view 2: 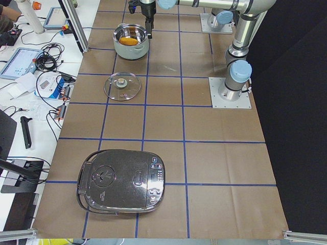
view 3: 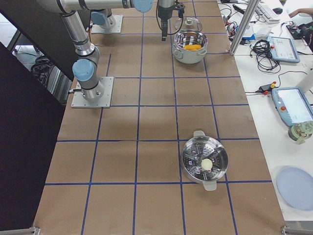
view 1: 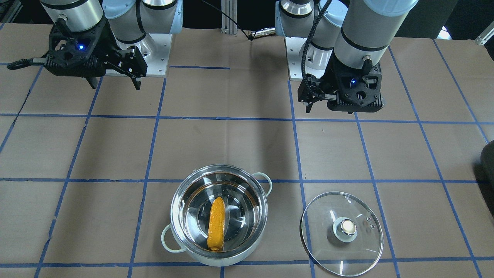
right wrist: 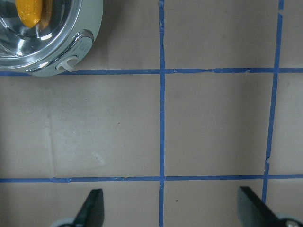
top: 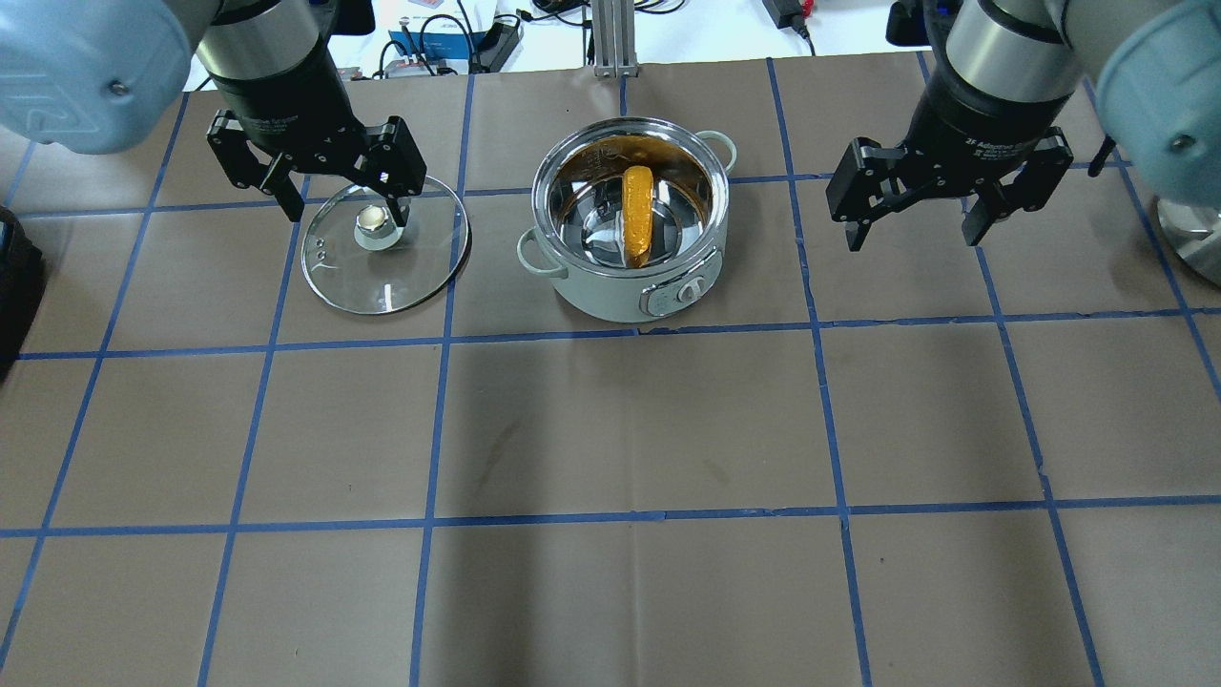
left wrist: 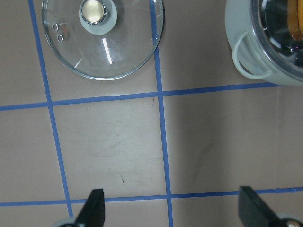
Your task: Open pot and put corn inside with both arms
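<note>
Seeing small yellow-orange bumpy toy corn cob (top: 637, 218) lying inside round shiny stainless-steel pot (top: 596, 301) with pale loop handles, lengthwise across the bottom. Pot uncovered, standing on brown paper-covered surface (top: 610, 429) with blue tape grid. Clear glass disc lid (top: 410, 277) with cream knob flat on surface, knob up, beside pot on robot's left, not touching it. Left black two-finger end effector (top: 343, 215) raised, set back from lid toward robot's base, fingers spread apart, holding nothing. Right black end effector (top: 913, 239) raised on pot's other side, well clear, fingers likewise spread, empty.
</note>
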`<action>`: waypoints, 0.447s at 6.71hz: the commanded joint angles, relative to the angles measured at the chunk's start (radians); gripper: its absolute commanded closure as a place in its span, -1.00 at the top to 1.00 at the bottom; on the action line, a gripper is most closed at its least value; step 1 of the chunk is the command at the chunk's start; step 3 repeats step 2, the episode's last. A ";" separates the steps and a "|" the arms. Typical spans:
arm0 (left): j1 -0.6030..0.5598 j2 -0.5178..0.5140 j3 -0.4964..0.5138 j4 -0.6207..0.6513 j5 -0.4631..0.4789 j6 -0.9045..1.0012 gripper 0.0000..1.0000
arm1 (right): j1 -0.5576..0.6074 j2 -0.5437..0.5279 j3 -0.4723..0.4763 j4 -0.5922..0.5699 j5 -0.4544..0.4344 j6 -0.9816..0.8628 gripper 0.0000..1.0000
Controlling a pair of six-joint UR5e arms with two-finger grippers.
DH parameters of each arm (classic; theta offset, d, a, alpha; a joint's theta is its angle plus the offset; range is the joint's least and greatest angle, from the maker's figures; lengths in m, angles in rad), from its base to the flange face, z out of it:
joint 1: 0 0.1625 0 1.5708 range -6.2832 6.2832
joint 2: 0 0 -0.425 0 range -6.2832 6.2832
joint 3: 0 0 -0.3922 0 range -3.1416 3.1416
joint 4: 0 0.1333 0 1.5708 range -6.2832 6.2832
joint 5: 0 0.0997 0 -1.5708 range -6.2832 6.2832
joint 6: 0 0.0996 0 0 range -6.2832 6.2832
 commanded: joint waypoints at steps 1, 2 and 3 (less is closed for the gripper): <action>0.002 0.000 0.003 0.003 -0.002 -0.005 1.00 | 0.001 0.005 0.001 -0.003 0.004 0.002 0.99; 0.002 0.000 0.003 0.005 -0.004 -0.005 1.00 | 0.003 0.003 0.002 -0.003 0.004 0.002 1.00; 0.002 0.000 0.003 0.005 -0.004 -0.005 1.00 | 0.003 0.003 0.002 -0.003 0.004 0.002 1.00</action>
